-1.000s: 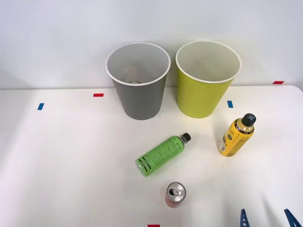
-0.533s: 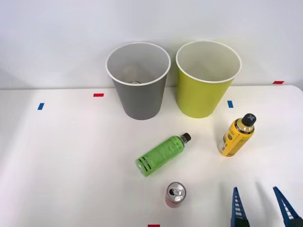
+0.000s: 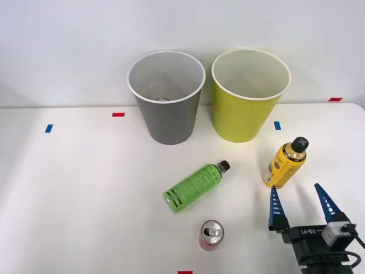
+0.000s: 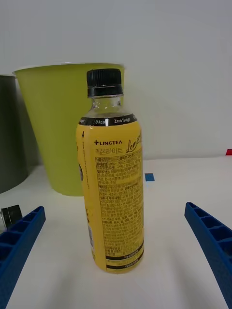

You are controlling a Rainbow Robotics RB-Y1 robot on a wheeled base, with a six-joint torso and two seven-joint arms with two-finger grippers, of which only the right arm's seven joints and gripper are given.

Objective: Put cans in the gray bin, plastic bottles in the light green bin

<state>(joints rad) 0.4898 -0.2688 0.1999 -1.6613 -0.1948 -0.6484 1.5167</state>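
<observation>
White table (image 3: pixel 74 188); yellow bottle (image 4: pixel 112 183) ahead of spread jaws.

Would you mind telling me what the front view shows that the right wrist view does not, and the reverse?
Front view alone: the red can upright on the table, the whole green bottle lying on its side, and both bins' open tops, with a small object visible inside the gray bin.

Right wrist view alone: the printed label on the yellow bottle, readable up close.

Both: the yellow bottle standing upright, the light green bin behind it, part of the gray bin, and the right gripper open, short of the bottle.
</observation>
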